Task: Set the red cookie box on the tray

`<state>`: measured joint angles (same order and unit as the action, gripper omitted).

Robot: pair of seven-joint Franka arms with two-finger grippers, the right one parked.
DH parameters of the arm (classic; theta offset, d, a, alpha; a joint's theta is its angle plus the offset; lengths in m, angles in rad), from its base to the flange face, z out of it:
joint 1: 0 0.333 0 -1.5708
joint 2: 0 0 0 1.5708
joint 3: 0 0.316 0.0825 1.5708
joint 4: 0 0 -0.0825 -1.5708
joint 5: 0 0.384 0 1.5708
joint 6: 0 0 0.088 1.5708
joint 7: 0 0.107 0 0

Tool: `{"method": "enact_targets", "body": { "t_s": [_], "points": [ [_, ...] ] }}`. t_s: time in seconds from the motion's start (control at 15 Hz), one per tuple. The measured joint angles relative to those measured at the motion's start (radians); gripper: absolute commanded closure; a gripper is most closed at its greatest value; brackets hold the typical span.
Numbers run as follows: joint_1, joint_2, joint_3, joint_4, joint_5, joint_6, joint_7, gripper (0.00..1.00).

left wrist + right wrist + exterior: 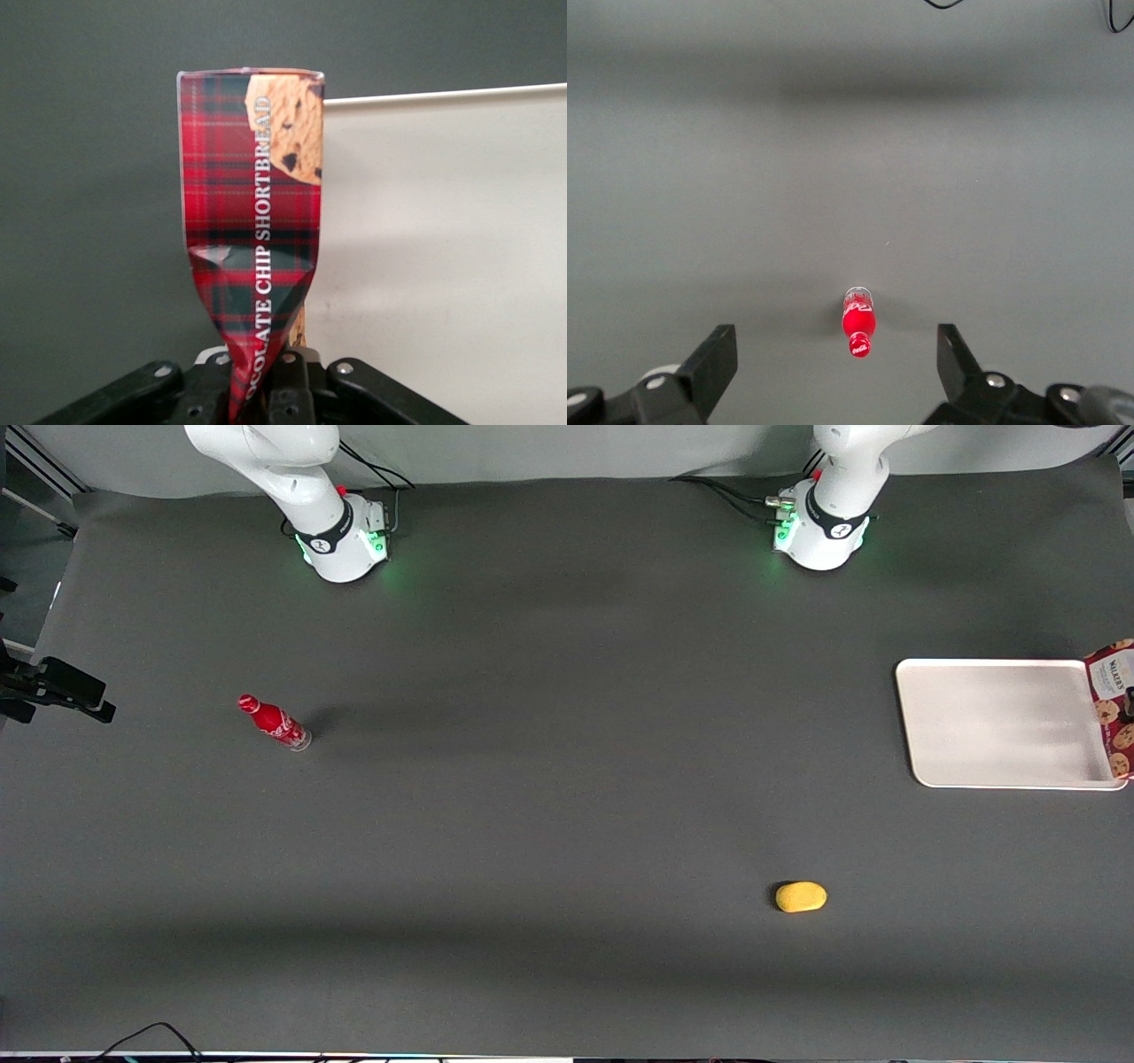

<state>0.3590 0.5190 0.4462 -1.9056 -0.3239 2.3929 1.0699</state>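
My left gripper point(261, 382) is shut on one end of the red cookie box point(252, 195), and the tartan carton is creased where the fingers pinch it. The box hangs over the line where the dark table meets the cream-white tray point(443, 248). In the front view only part of the box point(1113, 707) shows, at the picture's edge. There it overlaps the end of the tray point(1001, 726) toward the working arm's end of the table. The gripper itself is outside the front view. Nothing lies on the visible part of the tray.
A small red bottle point(275, 722) stands toward the parked arm's end of the table. A yellow oval object point(801, 896) lies nearer the front camera than the tray. The two arm bases point(819, 531) stand farthest from that camera.
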Motion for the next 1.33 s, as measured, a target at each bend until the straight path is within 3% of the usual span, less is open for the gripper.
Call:
{"method": "enact_targets", "body": {
  "t_s": [0.8,0.87,0.93,1.0,1.33],
  "points": [
    [0.000,0.075,-0.002,0.032,-0.063,0.011,0.010,1.00],
    [0.000,0.077,-0.002,0.032,-0.065,0.011,0.011,0.95],
    [0.000,0.079,-0.001,0.032,-0.065,0.011,0.012,0.32],
    [0.000,0.081,-0.002,0.032,-0.068,0.011,0.012,0.01],
    [0.001,0.085,-0.001,0.041,-0.100,0.011,0.014,0.00]
  ]
}}
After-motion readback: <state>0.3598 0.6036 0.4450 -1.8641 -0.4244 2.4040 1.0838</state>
